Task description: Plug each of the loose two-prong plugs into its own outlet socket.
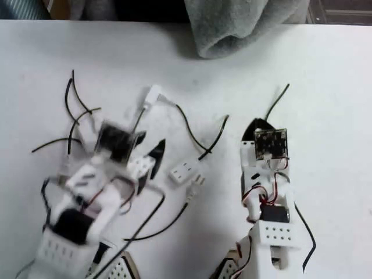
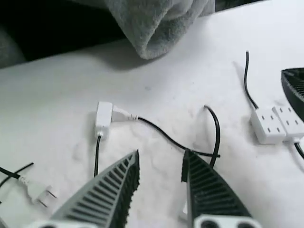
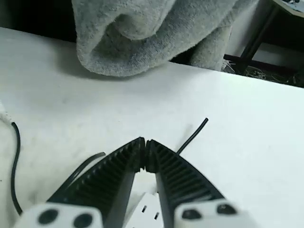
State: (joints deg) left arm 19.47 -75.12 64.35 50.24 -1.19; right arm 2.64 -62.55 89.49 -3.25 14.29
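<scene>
A small white outlet point(image 2: 101, 118) lies ahead of my left gripper point(image 2: 160, 168), with a white plug point(image 2: 121, 114) and its black cord in its side. The gripper is open and holds nothing. A loose two-prong plug point(image 2: 39, 191) lies off to one side of it. A white multi-socket block point(image 1: 185, 170) sits mid-table, a plug point(image 1: 197, 180) lying right beside it. My right gripper point(image 3: 145, 148) is shut, its tips meeting over bare table. A white socket block point(image 3: 148, 211) lies under its fingers. A black cord point(image 3: 192, 135) runs out ahead.
A grey cloth point(image 1: 232, 29) is bunched at the table's far edge. Several loose black cords point(image 1: 75, 116) lie at the left near my left arm. The other arm's dark finger point(image 2: 294, 90) shows beyond the multi-socket block point(image 2: 275, 124).
</scene>
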